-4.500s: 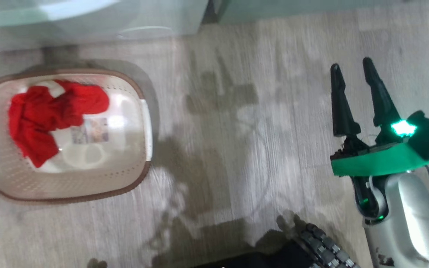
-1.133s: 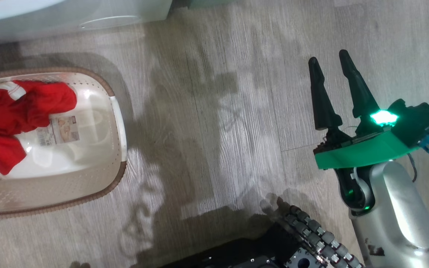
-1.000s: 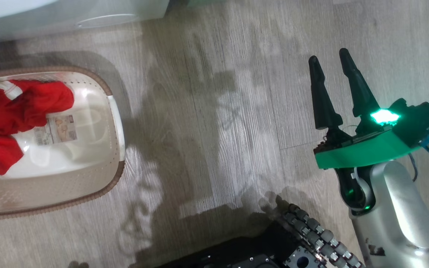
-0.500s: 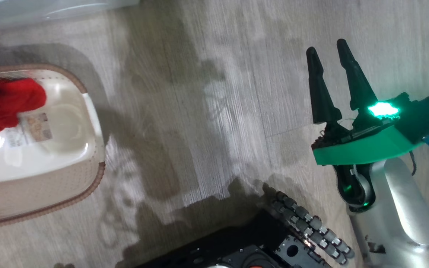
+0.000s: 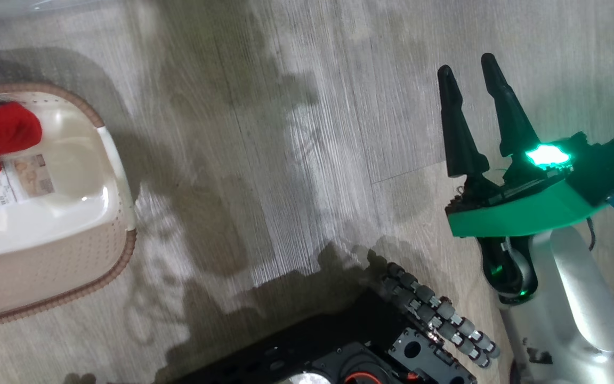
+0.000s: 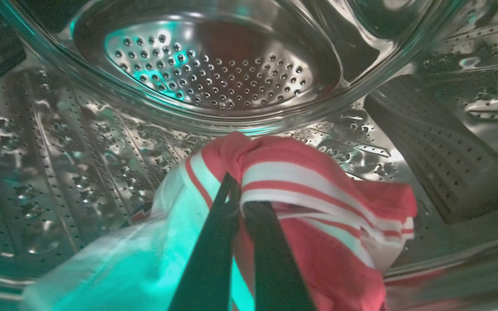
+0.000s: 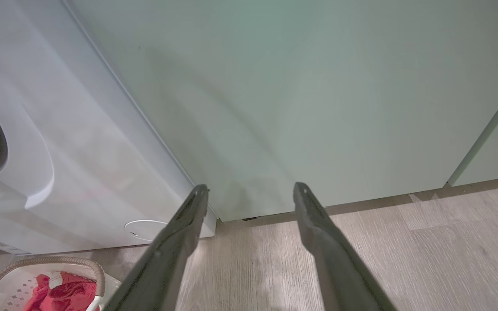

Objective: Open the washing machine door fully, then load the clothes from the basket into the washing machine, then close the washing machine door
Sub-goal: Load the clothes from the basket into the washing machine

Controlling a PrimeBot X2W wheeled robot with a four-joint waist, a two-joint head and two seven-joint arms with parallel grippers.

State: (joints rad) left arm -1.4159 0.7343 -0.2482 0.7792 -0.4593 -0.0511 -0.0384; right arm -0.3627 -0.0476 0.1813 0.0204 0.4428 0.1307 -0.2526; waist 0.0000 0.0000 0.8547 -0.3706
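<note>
Steel drum of washing machine: left hand clamped on red clothes, judged soft and light, best taken at a bunched fold. Right hand spread, empty.

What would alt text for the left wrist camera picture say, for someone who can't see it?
Two dark fingers pinch a red-and-white garment inside a shiny, perforated steel drum. Green light tints pale cloth at the lower left.
</note>
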